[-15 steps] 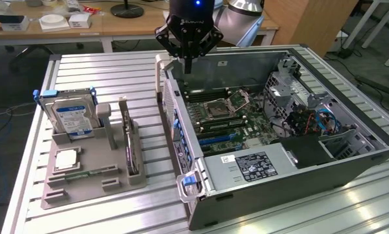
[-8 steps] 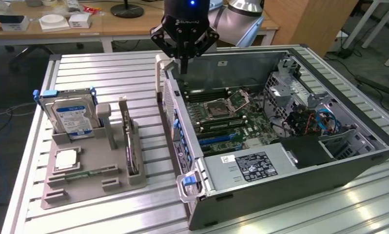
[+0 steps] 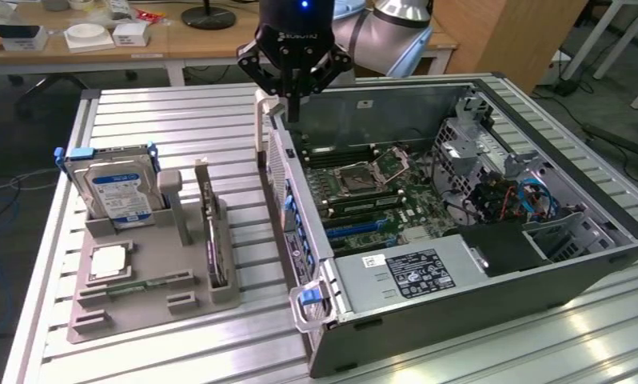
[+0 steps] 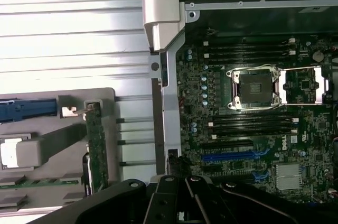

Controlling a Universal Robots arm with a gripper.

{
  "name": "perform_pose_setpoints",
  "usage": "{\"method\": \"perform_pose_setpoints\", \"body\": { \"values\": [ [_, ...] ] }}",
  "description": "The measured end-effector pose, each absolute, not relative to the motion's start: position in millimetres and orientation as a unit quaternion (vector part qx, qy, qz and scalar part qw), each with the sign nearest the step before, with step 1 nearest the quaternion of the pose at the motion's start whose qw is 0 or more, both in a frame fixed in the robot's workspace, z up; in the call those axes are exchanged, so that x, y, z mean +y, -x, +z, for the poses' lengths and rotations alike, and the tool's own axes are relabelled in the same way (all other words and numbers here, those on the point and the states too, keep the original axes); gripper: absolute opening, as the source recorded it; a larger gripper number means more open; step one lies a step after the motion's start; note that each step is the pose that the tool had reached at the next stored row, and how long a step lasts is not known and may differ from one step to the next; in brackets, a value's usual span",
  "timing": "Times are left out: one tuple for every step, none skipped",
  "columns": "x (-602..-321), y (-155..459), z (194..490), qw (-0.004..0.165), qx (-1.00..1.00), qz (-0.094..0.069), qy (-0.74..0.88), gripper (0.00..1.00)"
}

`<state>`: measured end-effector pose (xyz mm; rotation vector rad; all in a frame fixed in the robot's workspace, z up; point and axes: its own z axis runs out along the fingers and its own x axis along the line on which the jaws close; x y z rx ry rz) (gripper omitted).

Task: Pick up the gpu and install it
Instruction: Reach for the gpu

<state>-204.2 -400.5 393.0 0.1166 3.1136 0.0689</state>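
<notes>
The tool point(image 3: 294, 108) hangs above the far corner of the open computer case point(image 3: 490, 288), over the side wall that faces the grey holder point(image 3: 149, 312). Its fingers are pressed together at the tips and pinch nothing.

The gpu point(image 3: 210, 232) stands on its long edge in a slot of that holder, on the slatted metal worktop point(image 3: 169, 128) just beside the case. In the exterior view it lies to the left of the tool and nearer the camera, lower down and well apart from it, untouched. In the wrist view the gpu point(image 4: 96, 145) shows as a thin green board seen edge-on, off to one side of the dark tool point(image 4: 182, 203), with the case wall between them.

A hard drive point(image 3: 113, 192) with a blue and white label stands upright in the holder, farther toward the exterior view's left than the gpu. A small square silver chip point(image 3: 108, 262) lies flat in front of the drive.

Inside the case the motherboard point(image 3: 394, 200) lies bare, and its processor socket point(image 4: 254, 87) stands open.
</notes>
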Motion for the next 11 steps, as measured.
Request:
{"method": "perform_pose_setpoints", "body": {
  "values": [
    [-400.6, 205.6, 393.0, 0.012, 0.999, 0.022, -0.037, 0.1],
    [-400.6, 206.9, 393.0, 0.012, 0.999, 0.022, -0.037, 0.1],
    [-400.6, 208.2, 393.1, 0.012, 0.999, 0.022, -0.037, 0.1],
    [-400.7, 209.5, 393.0, 0.012, 0.999, 0.022, -0.037, 0.1],
    [-400.7, 210.8, 393.0, 0.013, 0.999, 0.022, -0.037, 0.1],
    [-400.7, 212.1, 393.0, 0.013, 0.999, 0.022, -0.037, 0.1],
    [-400.7, 213.4, 393.0, 0.012, 0.999, 0.022, -0.037, 0.1],
    [-400.7, 214.7, 393.0, 0.012, 0.999, 0.022, -0.037, 0.1],
    [-400.7, 215.9, 393.0, 0.013, 0.999, 0.022, -0.037, 0.1],
    [-400.8, 217.3, 393.0, 0.012, 0.999, 0.022, -0.037, 0.1],
    [-400.8, 218.5, 393.0, 0.012, 0.999, 0.022, -0.037, 0.1]
  ]
}}
